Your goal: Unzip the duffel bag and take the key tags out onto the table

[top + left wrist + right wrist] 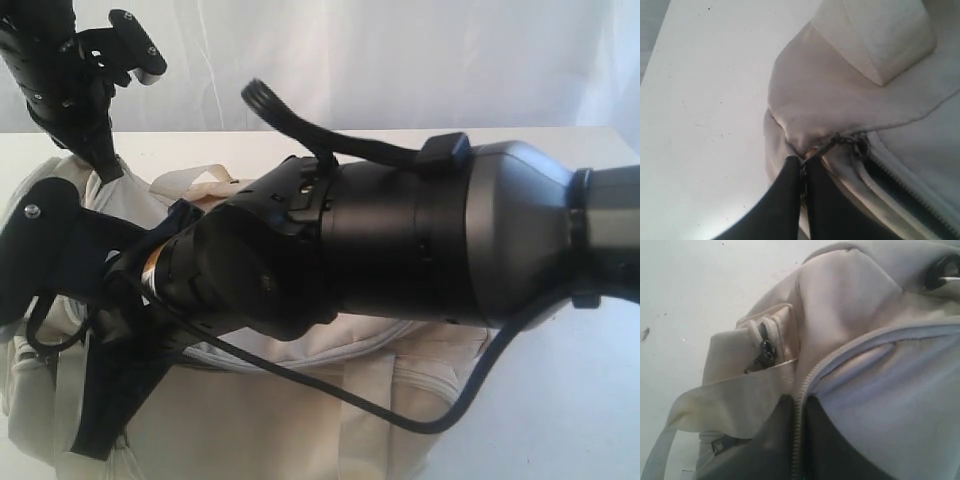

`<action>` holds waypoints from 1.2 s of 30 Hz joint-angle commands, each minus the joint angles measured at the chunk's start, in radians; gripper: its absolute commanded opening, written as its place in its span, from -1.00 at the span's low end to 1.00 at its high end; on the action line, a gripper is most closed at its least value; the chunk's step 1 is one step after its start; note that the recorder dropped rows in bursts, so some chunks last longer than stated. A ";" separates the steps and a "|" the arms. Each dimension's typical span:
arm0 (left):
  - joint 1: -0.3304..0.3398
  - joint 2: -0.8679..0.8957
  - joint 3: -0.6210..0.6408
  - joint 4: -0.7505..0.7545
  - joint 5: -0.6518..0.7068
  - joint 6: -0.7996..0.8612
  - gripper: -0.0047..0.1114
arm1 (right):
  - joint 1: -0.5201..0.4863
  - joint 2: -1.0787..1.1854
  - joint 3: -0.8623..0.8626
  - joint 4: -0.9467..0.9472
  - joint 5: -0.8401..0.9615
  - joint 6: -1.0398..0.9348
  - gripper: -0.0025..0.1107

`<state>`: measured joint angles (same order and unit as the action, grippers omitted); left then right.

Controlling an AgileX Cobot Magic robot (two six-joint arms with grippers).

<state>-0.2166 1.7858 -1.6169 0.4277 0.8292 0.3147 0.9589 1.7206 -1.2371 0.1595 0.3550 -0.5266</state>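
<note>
A cream duffel bag (300,420) lies on the white table (560,400), at the near left of the scene. The robot's right arm (450,240) reaches across from the right and fills most of the exterior view. The left arm (70,80) comes down over the bag's far-left end. A black cable (400,410) loops from the right arm across the bag's near side.

In the left wrist view, the left gripper (803,170) has its dark fingers (782,205) pressed together, with their tips pinching the zipper's pull tab. The zipper's slider sits just beside that spot, and a dark strip shows along the pale zipper teeth.

In the right wrist view, the right gripper (799,407) is likewise clamped tight on the bag, with a line of zipper teeth running up from between its fingers (770,440). Beside it, a pale webbing strap (735,402) crosses a side pocket, whose dark zipper pull (765,354) hangs down. A black ring (940,270) shows at the bag's upper seam. Bare tabletop lies beyond the bag in both wrist views.
</note>
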 commanded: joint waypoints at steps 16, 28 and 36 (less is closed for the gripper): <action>0.005 -0.256 -0.014 -0.109 0.146 -0.074 0.11 | 0.006 -0.131 0.001 -0.071 0.167 0.113 -0.16; 0.005 -0.473 0.055 -0.441 0.392 -0.083 -0.27 | 0.002 -0.160 -0.050 -0.165 0.505 0.214 -0.16; 0.005 -0.623 0.346 -0.504 0.360 -0.040 -0.92 | -0.044 -0.095 -0.051 -0.195 0.472 0.221 -0.16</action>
<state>-0.2128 1.2295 -1.3552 -0.0532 1.1318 0.2691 0.9374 1.6087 -1.2831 -0.0224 0.8418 -0.3115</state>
